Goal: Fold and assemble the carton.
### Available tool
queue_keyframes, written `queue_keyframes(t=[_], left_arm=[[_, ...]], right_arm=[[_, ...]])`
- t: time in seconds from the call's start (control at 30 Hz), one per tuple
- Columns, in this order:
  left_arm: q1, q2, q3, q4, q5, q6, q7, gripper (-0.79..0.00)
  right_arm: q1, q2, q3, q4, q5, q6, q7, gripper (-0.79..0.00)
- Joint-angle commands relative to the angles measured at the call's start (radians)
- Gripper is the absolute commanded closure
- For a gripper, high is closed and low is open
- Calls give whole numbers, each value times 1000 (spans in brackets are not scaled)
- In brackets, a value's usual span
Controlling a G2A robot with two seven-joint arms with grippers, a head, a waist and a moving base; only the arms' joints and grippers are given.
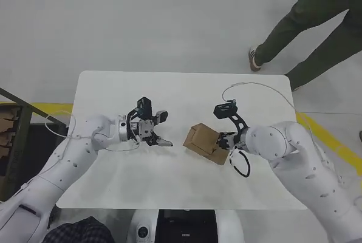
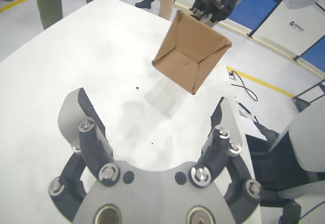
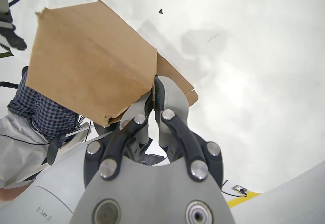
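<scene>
We see our right claw (image 3: pixel 155 90) pinched on one edge of the brown carton (image 3: pixel 88 62), holding it tilted just above the white counter (image 1: pixel 169 91); our left claw (image 2: pixel 152 99) hangs nearby, spread wide, gripping nothing.

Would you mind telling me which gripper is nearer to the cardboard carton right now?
Right. The right gripper is shut on an edge of the carton; the left gripper is open, apart from it, facing its folded bottom.
</scene>
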Motion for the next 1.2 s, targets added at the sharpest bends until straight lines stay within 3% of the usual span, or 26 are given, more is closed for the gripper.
queue_keyframes(t=[0.0, 0.3, 0.5, 0.7, 0.93, 1.17], left_arm=[[-23, 19, 47, -20, -40, 0, -4, -785], [-23, 19, 47, -20, -40, 0, -4, -785], [2, 14, 12, -51, 14, 85, 60, -785], [11, 7, 0, -43, 145, 41, 125, -785], [-29, -7, 37, -35, 277, 0, 151, -785], [-53, -17, 80, -29, 380, 0, 263, -785]], right_arm=[[-1, 0, 1, -1, 1, 0, -1, 0], [-5, 0, 1, 1, 2, -2, -7, 0], [8, -3, -18, 68, 38, -122, 1, 0], [76, -12, -42, 145, 78, -230, 29, 0], [168, -30, -96, 212, 75, -318, 49, 0], [217, -50, -158, 237, 59, -320, 53, 0]])
